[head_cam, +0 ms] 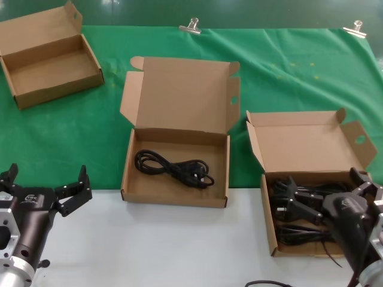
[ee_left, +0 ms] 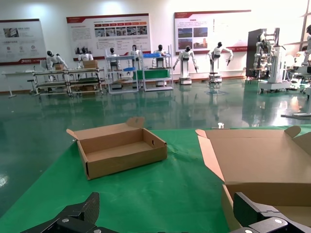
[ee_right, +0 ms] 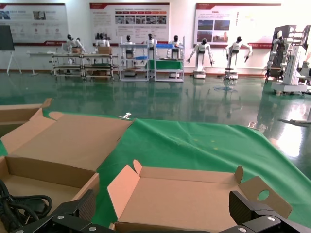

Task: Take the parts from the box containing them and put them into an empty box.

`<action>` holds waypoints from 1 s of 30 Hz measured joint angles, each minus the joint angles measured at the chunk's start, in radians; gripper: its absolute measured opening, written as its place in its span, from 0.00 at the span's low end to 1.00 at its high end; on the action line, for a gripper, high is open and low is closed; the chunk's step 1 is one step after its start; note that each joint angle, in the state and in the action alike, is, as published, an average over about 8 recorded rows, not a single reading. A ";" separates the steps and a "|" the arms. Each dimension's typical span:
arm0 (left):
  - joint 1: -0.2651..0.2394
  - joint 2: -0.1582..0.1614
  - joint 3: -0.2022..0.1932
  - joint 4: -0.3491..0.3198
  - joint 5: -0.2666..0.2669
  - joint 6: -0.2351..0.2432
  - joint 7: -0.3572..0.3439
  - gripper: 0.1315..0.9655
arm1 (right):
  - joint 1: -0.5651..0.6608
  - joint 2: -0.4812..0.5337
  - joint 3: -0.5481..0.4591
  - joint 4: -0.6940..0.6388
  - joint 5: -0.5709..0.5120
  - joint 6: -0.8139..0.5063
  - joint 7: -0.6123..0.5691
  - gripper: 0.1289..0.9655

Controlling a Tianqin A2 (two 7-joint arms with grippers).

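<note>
A green cloth (head_cam: 299,78) covered the far part of the tabletop (head_cam: 155,245), and the near part was plain white. Three open brown corrugated cardboard boxes stood there.

The right box with angled wing flaps and one round hole (head_cam: 311,143) stood at the right, half on the white strip. Inside it lay several black power cords in loose bundles (head_cam: 299,230). The right end effector (head_cam: 326,185) was low over this box, above the cords, with its black fingers (head_cam: 287,190) spread wide apart. I could not tell whether they touched any cord; nothing seemed to be held.

The large middle box with a long folded-back lid and rounded corner ears (head_cam: 179,95) stood well to the left of it. One coiled black power cord (head_cam: 173,168) lay already on its floor, toward the front.

The left end effector (head_cam: 45,185) hung over the white tabletop at the near left, apart from all boxes, fingers wide open and holding nothing.

A third, shallow brown cardboard box with a low lid (head_cam: 48,57) stood far away at the left corner of the cloth. Two metal clips (head_cam: 190,26) held the cloth's far edge.
</note>
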 joint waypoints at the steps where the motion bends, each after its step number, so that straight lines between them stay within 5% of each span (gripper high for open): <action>1: 0.000 0.000 0.000 0.000 0.000 0.000 0.000 1.00 | 0.000 0.000 0.000 0.000 0.000 0.000 0.000 1.00; 30: 0.000 0.000 0.000 0.000 0.000 0.000 0.000 1.00 | 0.000 0.000 0.000 0.000 0.000 0.000 0.000 1.00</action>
